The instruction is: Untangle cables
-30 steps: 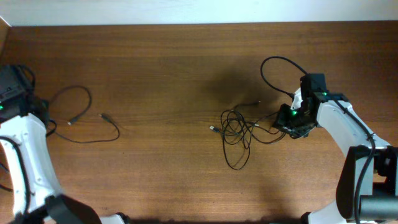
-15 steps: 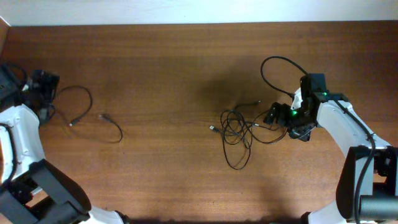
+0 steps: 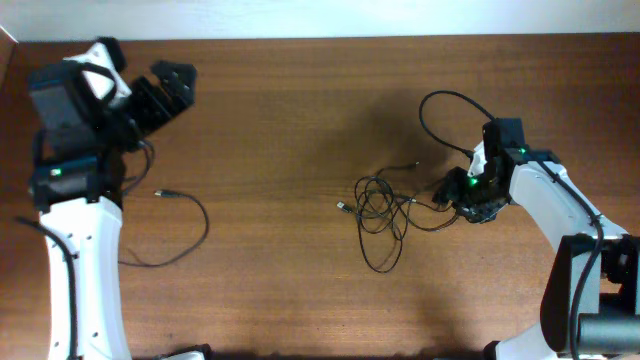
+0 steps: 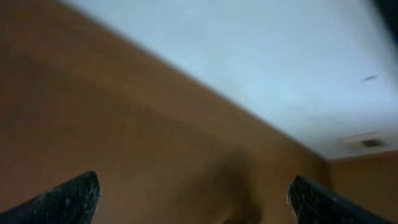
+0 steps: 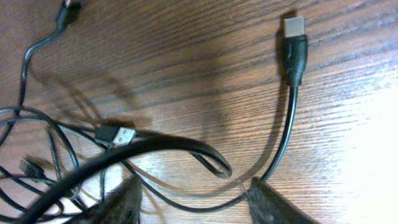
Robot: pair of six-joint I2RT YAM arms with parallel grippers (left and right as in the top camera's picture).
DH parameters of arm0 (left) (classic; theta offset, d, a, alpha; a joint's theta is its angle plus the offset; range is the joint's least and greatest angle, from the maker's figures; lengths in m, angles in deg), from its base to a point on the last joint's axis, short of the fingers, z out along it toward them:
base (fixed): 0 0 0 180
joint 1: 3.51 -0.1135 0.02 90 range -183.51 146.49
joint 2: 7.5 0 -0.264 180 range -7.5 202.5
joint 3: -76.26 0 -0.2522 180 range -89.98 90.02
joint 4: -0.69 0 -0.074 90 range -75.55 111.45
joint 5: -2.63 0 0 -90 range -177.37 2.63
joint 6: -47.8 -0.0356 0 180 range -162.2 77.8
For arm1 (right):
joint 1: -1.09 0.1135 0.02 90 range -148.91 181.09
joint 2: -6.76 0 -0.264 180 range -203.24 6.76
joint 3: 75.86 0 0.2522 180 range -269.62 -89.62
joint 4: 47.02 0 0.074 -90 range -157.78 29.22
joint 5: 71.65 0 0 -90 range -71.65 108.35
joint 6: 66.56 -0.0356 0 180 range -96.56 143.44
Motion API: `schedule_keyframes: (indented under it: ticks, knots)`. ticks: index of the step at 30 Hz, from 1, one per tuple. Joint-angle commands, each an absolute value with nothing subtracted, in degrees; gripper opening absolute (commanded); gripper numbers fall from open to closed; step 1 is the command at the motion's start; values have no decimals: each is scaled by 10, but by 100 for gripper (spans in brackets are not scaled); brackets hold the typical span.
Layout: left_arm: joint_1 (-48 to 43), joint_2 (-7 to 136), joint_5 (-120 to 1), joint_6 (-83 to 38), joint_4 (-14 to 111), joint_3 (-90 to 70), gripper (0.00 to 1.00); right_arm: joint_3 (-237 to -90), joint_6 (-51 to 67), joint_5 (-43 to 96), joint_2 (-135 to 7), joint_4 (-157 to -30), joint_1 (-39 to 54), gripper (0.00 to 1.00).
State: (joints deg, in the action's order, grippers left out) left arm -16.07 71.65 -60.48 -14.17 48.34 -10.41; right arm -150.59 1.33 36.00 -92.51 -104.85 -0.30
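Note:
A tangle of thin black cables (image 3: 380,212) lies right of the table's middle, and my right arm's own cable rises into a loop (image 3: 445,105) behind it. My right gripper (image 3: 447,192) is low at the tangle's right edge. In the right wrist view its fingertips (image 5: 127,199) stand apart and thin strands (image 5: 205,202) cross the gap unpinched, with a USB plug (image 5: 295,38) lying beyond. A separate cable (image 3: 205,225) lies loose at the left. My left gripper (image 3: 168,88) is raised at the back left, open and empty (image 4: 196,205).
The wooden table (image 3: 280,120) ends at a white wall (image 3: 300,18) along the far side. My left arm's white link (image 3: 85,260) covers the front left. My right arm's base (image 3: 600,265) stands at the front right.
My left arm has swung up from the left edge to the back left and opened. The left cable has shifted and spread towards the front. My right gripper opened wide, then narrowed.

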Motion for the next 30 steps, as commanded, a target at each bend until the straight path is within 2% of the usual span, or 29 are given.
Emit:
schedule_keyframes:
  ticks: [1,3,6,8,9,11,12,13,15,19,20,22,24,25,26,27,28,30]
  knots:
    - [-116,716,-686,-165,542,-100,99,-1517,16,405,-912,-1047,0,4]
    - [-76,716,-686,-214,564,-101,99,-1537,20,429,-912,-1049,1,4]
    - [-38,717,-705,-215,570,-101,99,-1560,22,480,-912,-1059,0,6]
    - [-23,717,-742,-215,571,-101,99,-1580,21,467,-912,-1115,-1,39]
    - [-18,717,-757,-212,574,-101,99,-1597,20,444,-912,-1174,-5,43]
    - [-18,717,-757,-212,579,-101,99,-1626,19,409,-906,-1248,-9,45]
    - [-18,717,-757,-212,582,-101,99,-1637,17,409,-898,-1267,-8,50]
    - [-18,717,-757,-212,583,-103,99,-1642,8,426,-887,-1269,-4,68]
    - [-18,717,-757,-188,583,-108,99,-1642,2,468,-877,-1234,16,98]
    - [-18,721,-756,-154,584,-126,99,-1630,-118,399,-894,-1162,75,100]
    - [-18,722,-756,-154,585,-130,99,-1627,-144,377,-902,-1155,87,98]
    - [-18,722,-756,-154,590,-141,99,-1616,-221,321,-921,-1147,116,86]
    - [-18,723,-756,-154,602,-146,99,-1612,-250,290,-939,-1147,134,55]
    - [-18,723,-756,-154,604,-146,99,-1612,-251,295,-940,-1147,135,52]
    - [-18,723,-756,-154,605,-146,99,-1612,-251,305,-940,-1147,135,35]
    - [-18,723,-750,-154,605,-146,99,-1613,-250,311,-938,-1147,134,10]
    - [-18,723,-735,-154,604,-146,99,-1615,-245,318,-935,-1146,131,4]
    - [-14,723,-713,-155,604,-147,99,-1635,-166,354,-922,-1138,124,4]
